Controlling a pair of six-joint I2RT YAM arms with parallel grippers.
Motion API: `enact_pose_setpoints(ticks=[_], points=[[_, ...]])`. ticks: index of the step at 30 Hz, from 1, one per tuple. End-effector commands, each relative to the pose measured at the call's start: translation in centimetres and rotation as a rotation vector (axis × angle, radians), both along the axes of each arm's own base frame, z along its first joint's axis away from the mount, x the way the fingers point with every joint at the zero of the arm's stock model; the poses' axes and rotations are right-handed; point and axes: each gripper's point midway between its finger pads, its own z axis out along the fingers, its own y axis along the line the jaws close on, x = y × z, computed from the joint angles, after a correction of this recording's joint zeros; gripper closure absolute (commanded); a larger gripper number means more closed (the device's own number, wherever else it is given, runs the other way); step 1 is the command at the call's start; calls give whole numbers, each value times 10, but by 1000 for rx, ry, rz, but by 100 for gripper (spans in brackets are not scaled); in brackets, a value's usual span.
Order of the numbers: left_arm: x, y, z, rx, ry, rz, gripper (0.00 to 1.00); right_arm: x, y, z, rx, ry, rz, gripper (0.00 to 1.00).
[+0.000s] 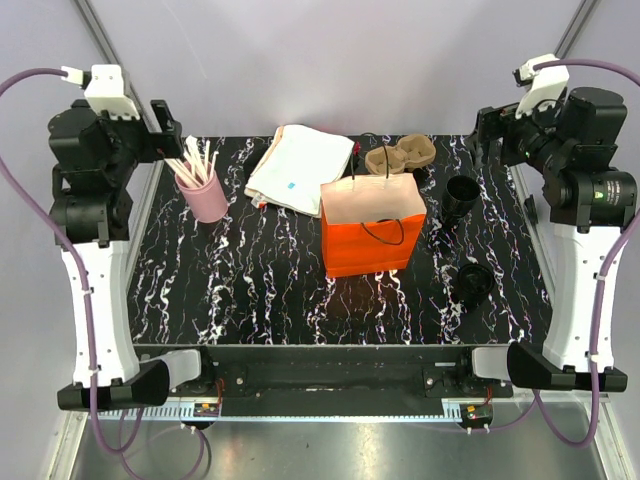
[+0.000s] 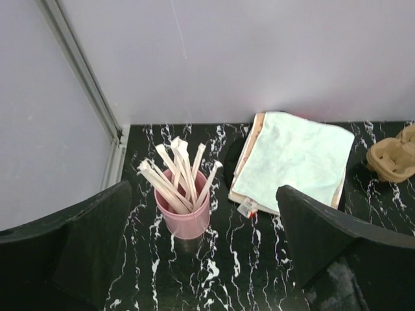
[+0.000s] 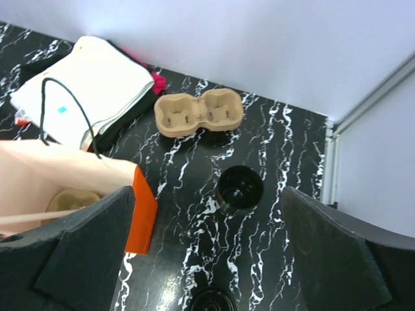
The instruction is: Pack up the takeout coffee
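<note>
The takeout coffee, a small black tapered cup (image 1: 461, 197), stands upright and open-topped on the black marble table, to the right of the orange paper bag (image 1: 372, 238). The right wrist view looks down on the cup (image 3: 240, 188), with a second black round thing (image 3: 211, 302) nearer; I cannot tell if that is a cup or a lid. My right gripper (image 3: 207, 249) hangs high above them, open and holding nothing. My left gripper (image 2: 204, 249) is open too, raised over the far left of the table. A brown two-hollow cardboard tray (image 1: 400, 157) lies behind the bag.
A pink cup of wooden stirrers (image 1: 203, 192) stands at the back left, below my left gripper. Folded cloths or napkins (image 1: 298, 165) lie at the back middle. The bag stands open with black cord handles, and something of brown cardboard (image 3: 71, 201) shows inside it. Metal frame posts flank the table.
</note>
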Motion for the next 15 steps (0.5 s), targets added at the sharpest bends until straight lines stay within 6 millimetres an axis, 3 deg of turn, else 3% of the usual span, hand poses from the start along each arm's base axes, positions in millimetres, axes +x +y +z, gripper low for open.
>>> enact_pose_setpoints(ticks=[1, 7, 15], points=[[-29, 8, 61, 4, -160, 59, 1, -1, -13, 24, -8, -65, -75, 0], [-49, 12, 82, -5, -199, 95, 1, -8, -13, 38, -1, -96, -82, 0], [-63, 10, 95, -5, -225, 95, 1, -18, -6, 47, 11, -109, -48, 0]])
